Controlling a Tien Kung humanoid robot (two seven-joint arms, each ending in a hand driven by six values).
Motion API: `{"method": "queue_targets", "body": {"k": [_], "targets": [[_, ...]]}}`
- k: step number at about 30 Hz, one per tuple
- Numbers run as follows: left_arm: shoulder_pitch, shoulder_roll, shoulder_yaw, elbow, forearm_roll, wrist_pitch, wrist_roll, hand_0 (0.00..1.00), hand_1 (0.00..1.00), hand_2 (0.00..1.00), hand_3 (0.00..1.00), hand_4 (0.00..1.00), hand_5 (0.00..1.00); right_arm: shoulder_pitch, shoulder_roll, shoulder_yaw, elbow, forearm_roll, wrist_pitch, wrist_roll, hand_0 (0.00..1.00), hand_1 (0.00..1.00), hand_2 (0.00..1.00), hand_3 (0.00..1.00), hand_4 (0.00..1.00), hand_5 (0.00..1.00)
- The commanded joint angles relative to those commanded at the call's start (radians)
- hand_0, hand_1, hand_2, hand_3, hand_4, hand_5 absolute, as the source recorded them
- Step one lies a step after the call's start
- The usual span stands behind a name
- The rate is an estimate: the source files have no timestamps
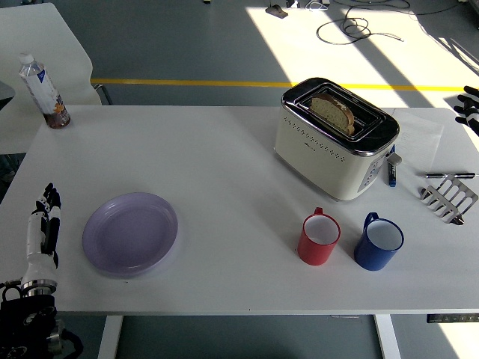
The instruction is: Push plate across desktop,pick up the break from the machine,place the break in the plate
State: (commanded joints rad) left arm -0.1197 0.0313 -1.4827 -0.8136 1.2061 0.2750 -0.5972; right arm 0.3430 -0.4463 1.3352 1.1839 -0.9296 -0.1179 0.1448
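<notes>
Currently the left hand [43, 233] is coming down, fingers straight and empty, just beside the plate [130, 233]. Bread [333, 112] stands in the toaster [334, 140]; the right hand [469, 107] is open.

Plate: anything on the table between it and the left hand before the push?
Nothing visible. The left hand is just left of the purple plate, fingers straight, with only bare white table between them. The bottle stands far back at the corner, out of the way.

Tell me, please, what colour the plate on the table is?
The plate is pale lilac, seen clearly in the head view.
</notes>
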Motion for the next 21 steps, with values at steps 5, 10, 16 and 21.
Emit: {"method": "queue_targets", "body": {"k": [5,10,16,21], "targets": [[-0.008,-0.006,0.019,0.029,-0.002,-0.008,0.000,0.927,0.960,0.998,0.981,0.570,0.998,0.000,0.003,-0.003,-0.001,0.000,0.001,-0.001,0.829,0.789,0.827,0.836,0.510,0.468],[-0.020,-0.010,0.036,0.046,-0.002,-0.012,-0.003,0.923,0.955,0.998,0.978,0.567,0.998,-0.001,0.006,-0.007,-0.001,0.000,0.002,-0.001,0.828,0.788,0.827,0.836,0.509,0.469],[-0.033,-0.015,0.063,0.060,-0.012,-0.018,-0.003,0.920,0.954,0.998,0.976,0.560,0.998,0.002,0.006,-0.006,0.001,0.000,0.003,-0.001,0.829,0.788,0.827,0.836,0.508,0.469],[-0.038,-0.019,0.075,0.075,-0.025,-0.023,-0.002,0.920,0.952,0.998,0.975,0.556,0.998,0.001,0.007,-0.004,0.001,0.000,0.003,-0.001,0.827,0.788,0.827,0.836,0.508,0.469]]}}
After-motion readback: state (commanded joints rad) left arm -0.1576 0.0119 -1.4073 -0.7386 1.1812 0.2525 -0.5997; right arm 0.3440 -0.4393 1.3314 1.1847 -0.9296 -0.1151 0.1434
